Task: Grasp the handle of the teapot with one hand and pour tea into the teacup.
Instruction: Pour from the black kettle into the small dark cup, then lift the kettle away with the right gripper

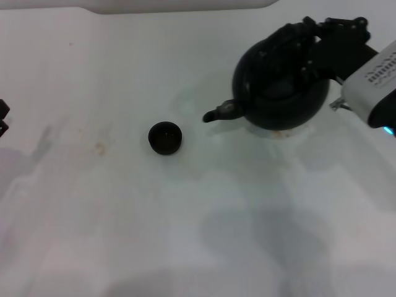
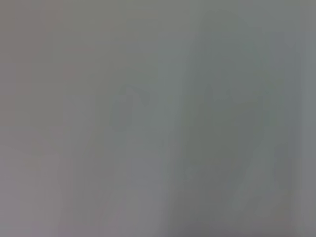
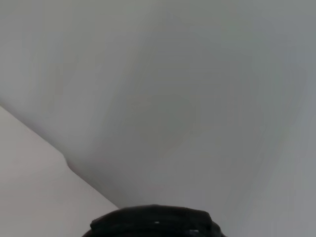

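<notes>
The matte-black teapot (image 1: pixel 281 86) is held up over the back right of the white table, its short spout (image 1: pixel 216 114) pointing left towards the teacup (image 1: pixel 165 137). The small dark teacup sits alone on the table, about a hand's width from the spout tip. My right gripper (image 1: pixel 307 52) comes in from the right and is shut on the arched black handle (image 1: pixel 272 43) on top of the pot. In the right wrist view only a black rounded edge of the teapot (image 3: pixel 155 222) shows. My left gripper (image 1: pixel 3 119) sits parked at the far left edge.
A pale wet ring with a brownish stain (image 1: pixel 278 132) lies under the teapot's front. Faint brown stains (image 1: pixel 99 147) mark the table left of the cup. The table's back edge (image 1: pixel 185 7) runs along the top. The left wrist view shows only blurred grey surface.
</notes>
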Controlling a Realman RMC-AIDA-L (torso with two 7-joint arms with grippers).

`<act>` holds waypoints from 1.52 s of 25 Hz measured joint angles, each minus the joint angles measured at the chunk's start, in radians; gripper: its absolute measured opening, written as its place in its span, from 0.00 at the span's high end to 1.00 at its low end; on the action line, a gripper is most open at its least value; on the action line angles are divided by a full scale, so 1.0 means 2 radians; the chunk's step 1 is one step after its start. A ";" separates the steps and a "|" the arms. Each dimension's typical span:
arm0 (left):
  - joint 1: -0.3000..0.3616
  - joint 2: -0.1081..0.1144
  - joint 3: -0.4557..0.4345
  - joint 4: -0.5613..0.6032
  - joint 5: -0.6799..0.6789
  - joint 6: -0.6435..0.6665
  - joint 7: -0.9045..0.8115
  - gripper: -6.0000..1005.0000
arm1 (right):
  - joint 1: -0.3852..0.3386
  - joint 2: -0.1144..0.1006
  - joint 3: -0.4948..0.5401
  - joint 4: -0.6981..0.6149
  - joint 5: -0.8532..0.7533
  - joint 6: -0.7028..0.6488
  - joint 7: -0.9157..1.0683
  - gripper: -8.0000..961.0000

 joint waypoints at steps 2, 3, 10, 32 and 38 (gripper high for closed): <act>0.002 0.000 0.000 0.000 -0.001 0.002 0.000 0.16 | 0.002 0.000 -0.008 0.003 -0.002 -0.005 -0.004 0.87; 0.002 -0.001 0.001 0.000 -0.001 0.001 0.000 0.16 | 0.003 0.001 -0.013 0.005 -0.002 -0.009 -0.006 0.87; -0.002 0.000 0.004 0.001 -0.001 -0.008 0.000 0.16 | 0.007 0.001 -0.061 0.014 -0.002 -0.080 -0.026 0.88; -0.011 0.001 0.004 0.000 -0.001 -0.003 0.001 0.16 | 0.060 0.001 -0.179 0.028 -0.002 -0.261 -0.034 0.88; -0.012 0.001 0.003 0.000 -0.001 -0.002 0.001 0.16 | 0.070 0.001 -0.203 0.024 -0.002 -0.295 -0.035 0.88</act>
